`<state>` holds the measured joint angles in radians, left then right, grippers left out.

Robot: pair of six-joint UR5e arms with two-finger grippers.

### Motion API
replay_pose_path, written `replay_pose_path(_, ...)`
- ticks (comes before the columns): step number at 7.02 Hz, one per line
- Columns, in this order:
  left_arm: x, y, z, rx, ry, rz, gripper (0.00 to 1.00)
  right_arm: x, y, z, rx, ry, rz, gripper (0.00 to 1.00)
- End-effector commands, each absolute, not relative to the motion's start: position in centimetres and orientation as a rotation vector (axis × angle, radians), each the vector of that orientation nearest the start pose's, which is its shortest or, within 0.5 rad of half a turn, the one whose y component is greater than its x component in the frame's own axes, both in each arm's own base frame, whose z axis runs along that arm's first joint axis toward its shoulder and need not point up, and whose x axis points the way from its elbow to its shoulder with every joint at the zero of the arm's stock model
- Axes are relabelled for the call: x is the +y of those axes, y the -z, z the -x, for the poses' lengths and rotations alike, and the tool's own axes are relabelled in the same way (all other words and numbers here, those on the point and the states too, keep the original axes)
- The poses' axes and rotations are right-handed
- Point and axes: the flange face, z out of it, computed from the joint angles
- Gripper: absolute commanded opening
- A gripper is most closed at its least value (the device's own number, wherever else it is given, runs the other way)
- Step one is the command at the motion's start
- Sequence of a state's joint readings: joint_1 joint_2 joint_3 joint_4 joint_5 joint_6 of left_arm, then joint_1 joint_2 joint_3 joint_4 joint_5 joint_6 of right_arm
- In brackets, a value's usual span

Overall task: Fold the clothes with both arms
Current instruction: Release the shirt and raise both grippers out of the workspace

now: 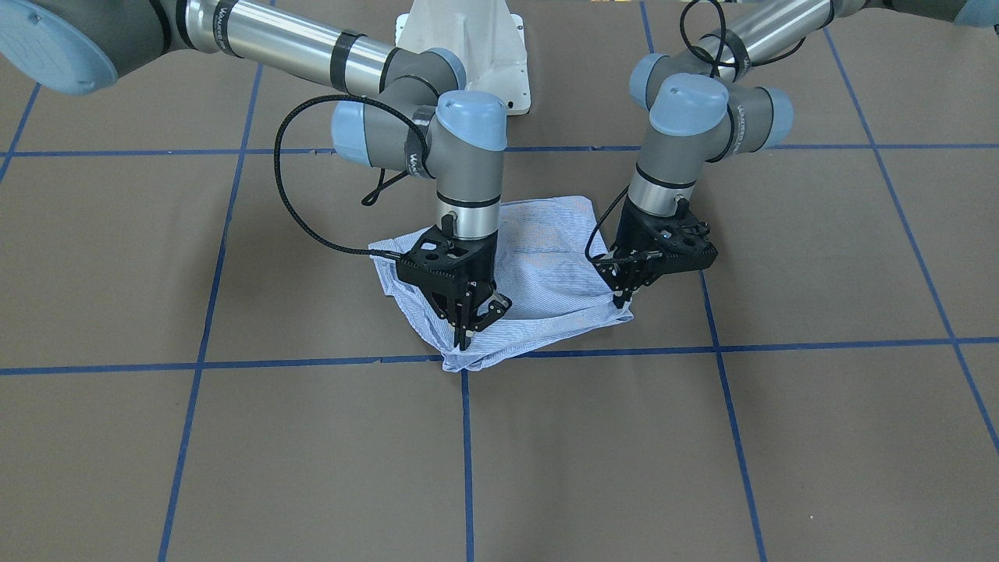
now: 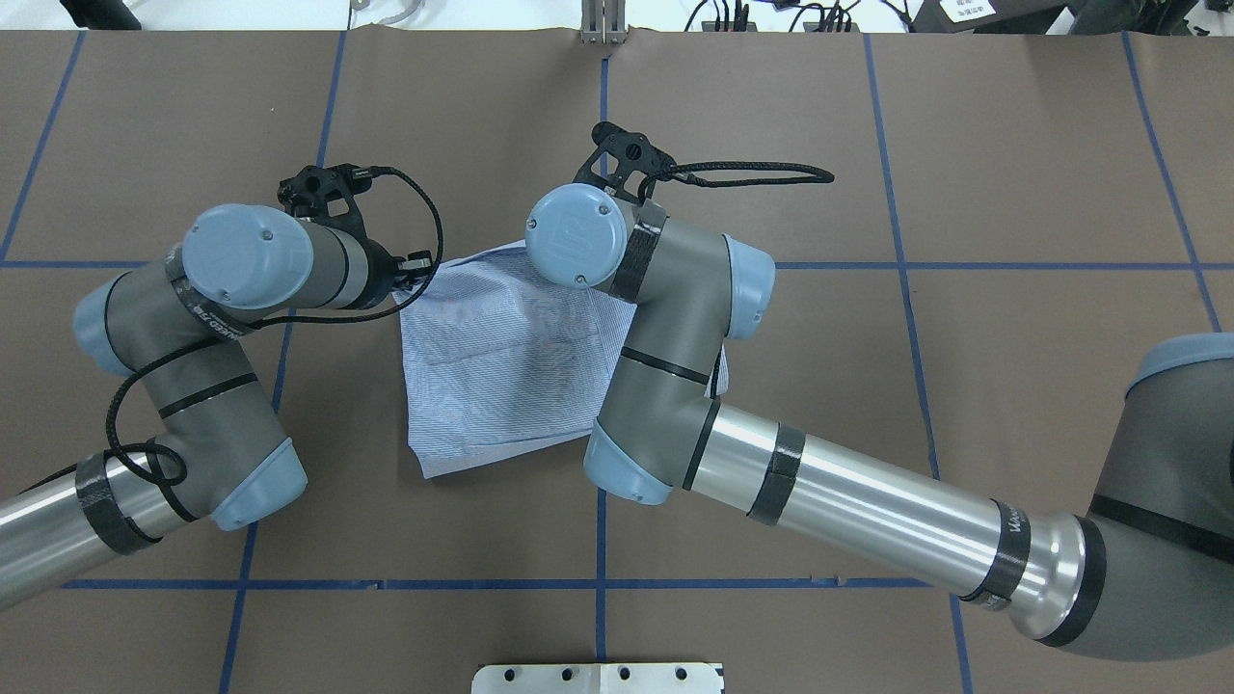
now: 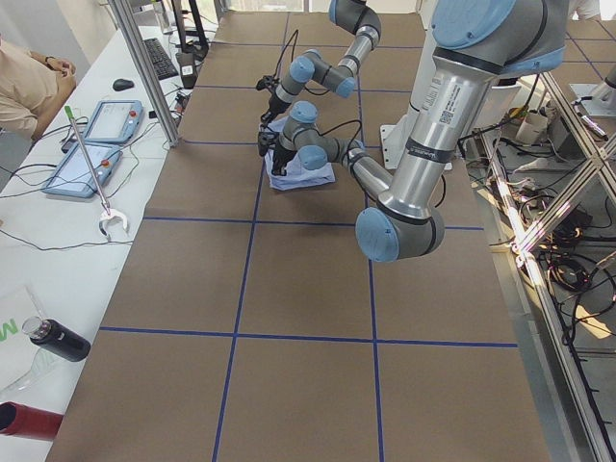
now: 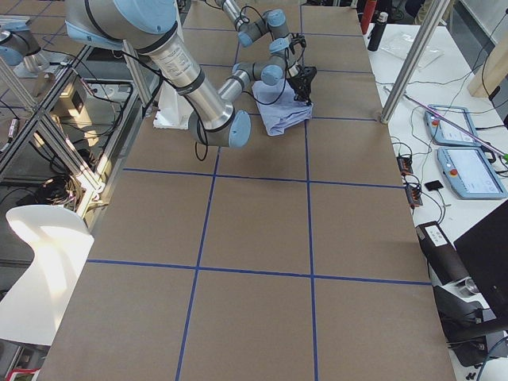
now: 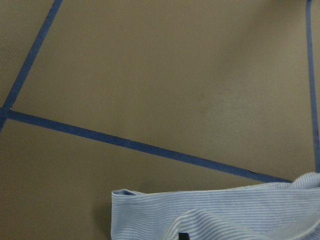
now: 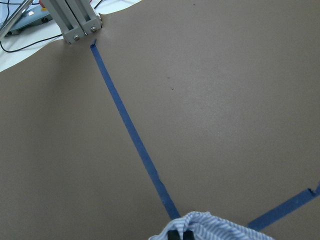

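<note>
The shirt (image 1: 546, 257) lies in a bunched, folded heap at the centre of the front-facing view. Its lower tip overlaps a blue tape line (image 1: 312, 364). Collar, buttons and sleeves cannot be made out. From overhead, the right arm (image 2: 665, 376) covers the heap's right side, and its fingertips are hidden under the wrist. The right gripper (image 1: 466, 337) is pinched narrow on the heap's lower edge. The left gripper (image 1: 624, 299) is pinched narrow on its right corner. Each wrist view shows only a strip of cloth, cut off at the bottom edge. Brown table (image 1: 780, 453) shows on every side of the shirt.
</note>
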<state>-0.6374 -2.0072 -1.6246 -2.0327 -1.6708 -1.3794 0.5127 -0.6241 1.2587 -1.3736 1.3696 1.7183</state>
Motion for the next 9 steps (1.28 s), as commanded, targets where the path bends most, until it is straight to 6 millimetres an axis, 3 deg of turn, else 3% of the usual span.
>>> replay_pose_path(1,-50.2,-36.1,-46.9,0.909,0.360,-0.304,0.00,-53.2,-18.9,63.3,-0.790,-0.693,-0.338,0.00)
replay_pose_path(3,-50.3,-35.4,-47.1,0.920,0.357,-0.310,0.00,-53.2,-19.2,63.6,-0.787,-0.652,-0.337,0.00)
replay_pose_path(4,-50.3,-35.4,-47.1,0.912,0.326,-0.324,0.79,-53.1,-19.1,63.7,-0.774,-0.582,-0.353,0.78)
replay_pose_path(5,-50.4,-34.9,-46.8,0.902,0.240,-0.371,1.00,-53.4,-18.0,63.5,-0.779,-0.528,-0.364,1.00)
replay_pose_path(6,-50.7,-34.5,-46.1,0.903,0.223,-0.381,1.00,-54.1,-17.1,62.1,-0.808,-0.503,-0.317,1.00)
replay_pose_path(7,-51.0,-33.4,-44.8,0.910,0.179,-0.402,1.00,-55.6,-16.7,58.9,-0.832,-0.435,-0.262,1.00)
replay_pose_path(8,-52.0,-32.2,-41.5,0.912,0.092,-0.433,1.00,-56.7,-18.9,53.6,-0.802,-0.360,-0.232,1.00)
replay_pose_path(9,-51.9,-31.9,-38.4,0.875,0.028,-0.451,1.00,-57.2,-22.1,46.2,-0.769,-0.261,-0.231,1.00)
